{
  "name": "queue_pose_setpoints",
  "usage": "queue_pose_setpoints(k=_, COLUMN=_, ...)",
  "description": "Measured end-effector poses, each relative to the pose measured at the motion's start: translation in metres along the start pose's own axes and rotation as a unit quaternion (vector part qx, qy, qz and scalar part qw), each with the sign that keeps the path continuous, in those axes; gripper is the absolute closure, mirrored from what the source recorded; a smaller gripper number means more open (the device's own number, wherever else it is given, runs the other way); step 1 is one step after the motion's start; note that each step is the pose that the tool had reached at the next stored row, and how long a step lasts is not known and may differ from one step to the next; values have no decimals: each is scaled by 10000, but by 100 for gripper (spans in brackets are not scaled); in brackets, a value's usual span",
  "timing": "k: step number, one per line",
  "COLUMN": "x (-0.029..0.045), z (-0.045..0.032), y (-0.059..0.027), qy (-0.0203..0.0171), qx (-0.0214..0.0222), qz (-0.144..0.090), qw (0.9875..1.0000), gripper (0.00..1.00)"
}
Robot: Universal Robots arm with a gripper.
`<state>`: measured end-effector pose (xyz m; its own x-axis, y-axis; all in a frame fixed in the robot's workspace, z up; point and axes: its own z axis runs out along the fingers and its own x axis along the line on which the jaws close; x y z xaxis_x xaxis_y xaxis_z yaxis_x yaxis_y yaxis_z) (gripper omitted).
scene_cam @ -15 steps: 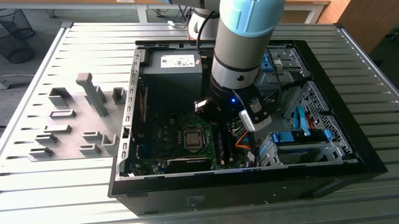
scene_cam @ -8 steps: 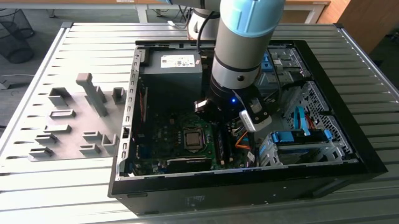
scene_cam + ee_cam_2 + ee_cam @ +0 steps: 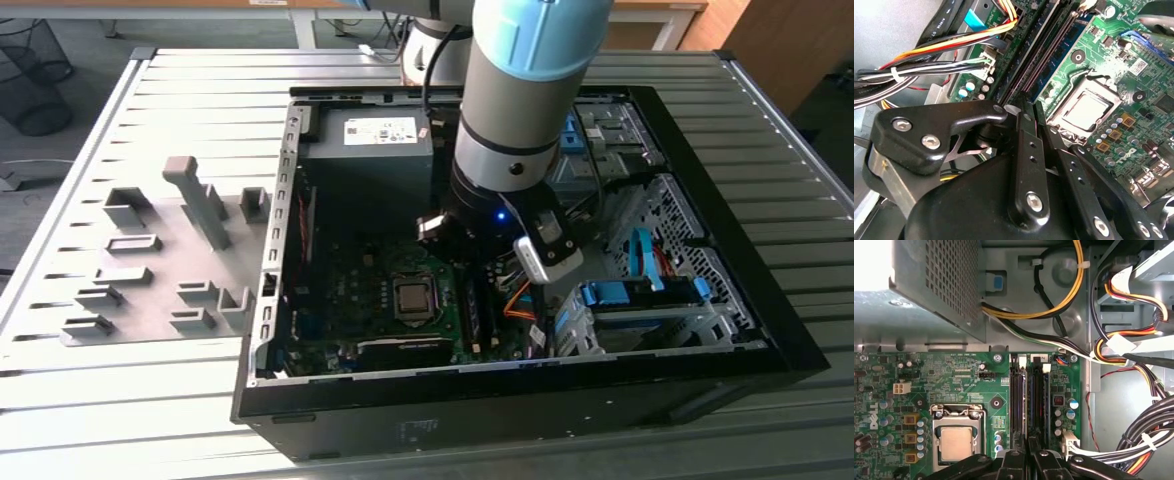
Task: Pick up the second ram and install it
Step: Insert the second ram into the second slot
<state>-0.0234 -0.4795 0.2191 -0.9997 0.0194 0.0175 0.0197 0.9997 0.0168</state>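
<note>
The open computer case (image 3: 747,330) holds the green motherboard (image 3: 954,385), with the processor socket (image 3: 956,442) at about nine o'clock from the memory slots (image 3: 1029,400) in the first wrist view. The second ram (image 3: 1026,405) stands upright in those slots. The gripper (image 3: 1028,452) sits directly over the stick, fingers (image 3: 1026,165) drawn narrow; whether they pinch it, I cannot tell.
</note>
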Motion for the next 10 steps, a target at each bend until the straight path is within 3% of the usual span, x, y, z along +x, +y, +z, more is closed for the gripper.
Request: queue_pose_setpoints(k=10, x=-1, z=6, y=-13, qy=0, qx=-1, qz=0, qw=10000, gripper=86)
